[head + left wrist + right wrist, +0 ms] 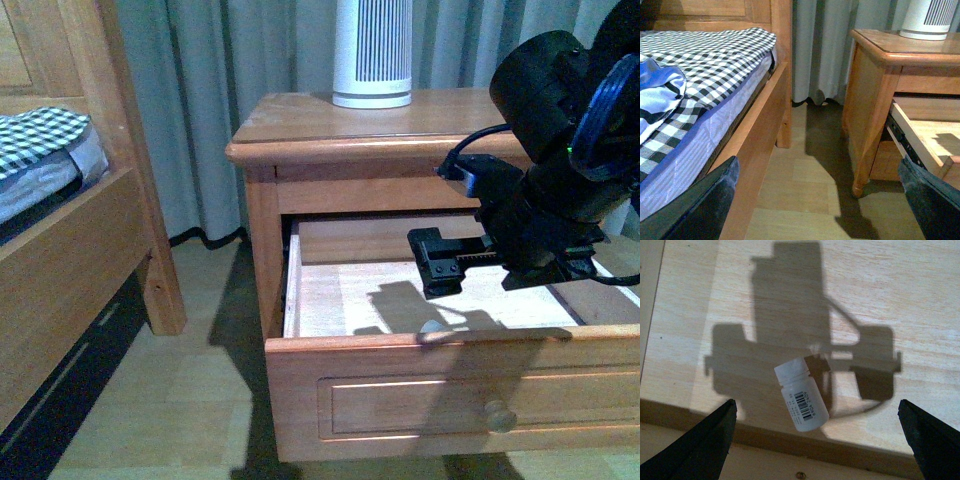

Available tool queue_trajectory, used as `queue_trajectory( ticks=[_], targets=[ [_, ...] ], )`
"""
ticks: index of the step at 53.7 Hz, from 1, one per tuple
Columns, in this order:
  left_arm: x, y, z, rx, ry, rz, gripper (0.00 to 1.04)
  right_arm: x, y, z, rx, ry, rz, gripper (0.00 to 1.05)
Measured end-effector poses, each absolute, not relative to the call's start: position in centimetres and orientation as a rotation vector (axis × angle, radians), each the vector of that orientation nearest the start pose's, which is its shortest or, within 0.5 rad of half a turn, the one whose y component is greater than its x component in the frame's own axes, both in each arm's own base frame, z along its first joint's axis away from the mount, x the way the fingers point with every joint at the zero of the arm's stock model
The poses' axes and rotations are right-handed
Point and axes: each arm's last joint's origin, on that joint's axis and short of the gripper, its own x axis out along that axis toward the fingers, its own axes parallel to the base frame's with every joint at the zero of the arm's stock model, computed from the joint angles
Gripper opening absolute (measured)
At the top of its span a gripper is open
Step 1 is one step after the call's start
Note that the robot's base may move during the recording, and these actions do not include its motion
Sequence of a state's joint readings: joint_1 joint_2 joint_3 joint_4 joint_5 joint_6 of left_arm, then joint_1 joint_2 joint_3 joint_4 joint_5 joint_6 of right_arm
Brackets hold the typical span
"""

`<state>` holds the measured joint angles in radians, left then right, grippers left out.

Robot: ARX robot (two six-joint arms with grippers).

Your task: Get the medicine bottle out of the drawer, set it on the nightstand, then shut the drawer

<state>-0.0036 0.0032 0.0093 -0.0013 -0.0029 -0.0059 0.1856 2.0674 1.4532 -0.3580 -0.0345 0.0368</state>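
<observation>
- The right gripper (440,265) hangs above the open drawer (450,395), jaws wide.
- The medicine bottle (801,395) lies on its side inside.
- The left gripper (817,170) is wide too.

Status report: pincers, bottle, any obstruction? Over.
Right pincer open above the open reddish-brown wooden drawer; left pincer open, holding nothing. Tiny white plastic medicine bottle lying on drawer floor beneath, ungrasped. Nothing in the way.

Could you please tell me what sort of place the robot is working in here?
Most likely a bedroom: a wooden bed frame with checked bedding stands beside a nightstand whose drawer is pulled open, and long curtains hang behind them.
</observation>
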Motion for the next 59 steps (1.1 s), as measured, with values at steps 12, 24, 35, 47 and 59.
queue_trajectory(
  ticks=[12, 24, 35, 47, 59],
  targets=[
    [9.7, 0.0, 16.6, -0.006, -0.005, -0.001, 0.98, 43.8, 9.0, 14.8, -0.058, 1.025, 0.188, 0.98],
    [9.7, 0.0, 16.6, -0.006, -0.005, -0.001, 0.98, 44.2, 9.6, 12.0, -0.069, 1.071, 0.186, 0.98],
    [9.7, 0.0, 16.6, -0.006, -0.005, -0.001, 0.98, 44.8, 9.6, 10.3, -0.077, 1.084, 0.172, 0.98],
    [9.7, 0.0, 16.6, -0.006, -0.005, -0.001, 0.98, 45.4, 9.7, 9.4, -0.079, 1.071, 0.154, 0.91],
    [9.7, 0.0, 16.6, -0.006, -0.005, -0.001, 0.98, 45.5, 9.7, 9.2, -0.069, 1.06, 0.147, 0.59]
  ],
)
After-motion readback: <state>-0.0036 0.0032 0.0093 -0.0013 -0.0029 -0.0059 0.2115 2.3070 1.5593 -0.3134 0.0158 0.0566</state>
